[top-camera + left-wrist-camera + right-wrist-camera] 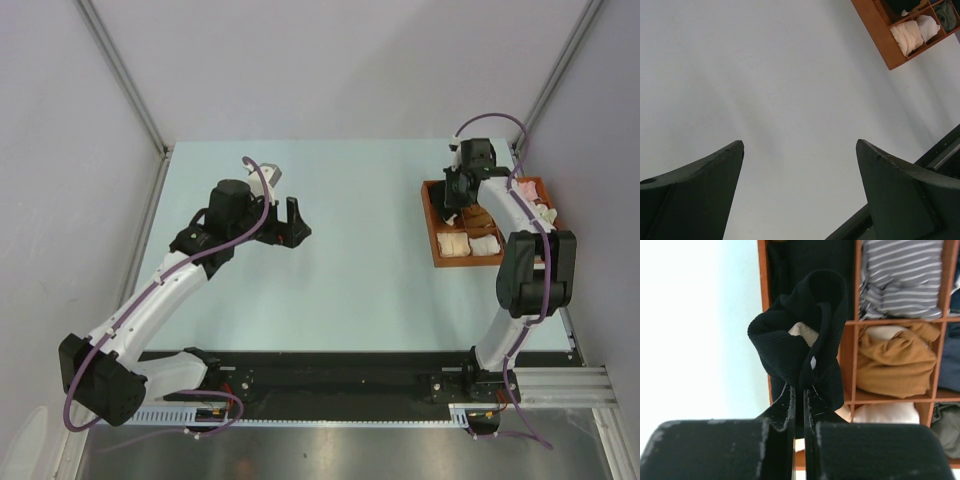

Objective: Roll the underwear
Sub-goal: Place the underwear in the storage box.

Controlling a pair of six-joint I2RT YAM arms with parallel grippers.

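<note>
**A:** Right fingers (782, 410) are pressed tight together, and they're pinching a black brief (790, 340). It's bunched into a loose roll, with a sliver of pale waistband peeking out of the fold.

**B:** Where's that roll hanging?

**A:** Right at the wooden divided box (850, 322), in front of the column of cells that borders the open bench. I can't tell whether the fabric touches the wood.

**B:** What's in the cells around it?

**A:** A rust-brown brief (895, 360) is tucked into the cell just beside it. A grey striped garment (900, 275) fills the next cell along, and a cream bundle (885, 412) sits on the brown one's other side.

**B:** And over on the other arm?

**A:** Left fingers (700, 190) are spread wide, and only the pale bench (765, 75) shows between them. They hang over bare surface left of the bench's middle, well apart from the box.

**B:** So where's the box itself?

**A:** Up against the bench's right edge, toward the far right corner. The right arm reaches out over it from the near edge.
</note>
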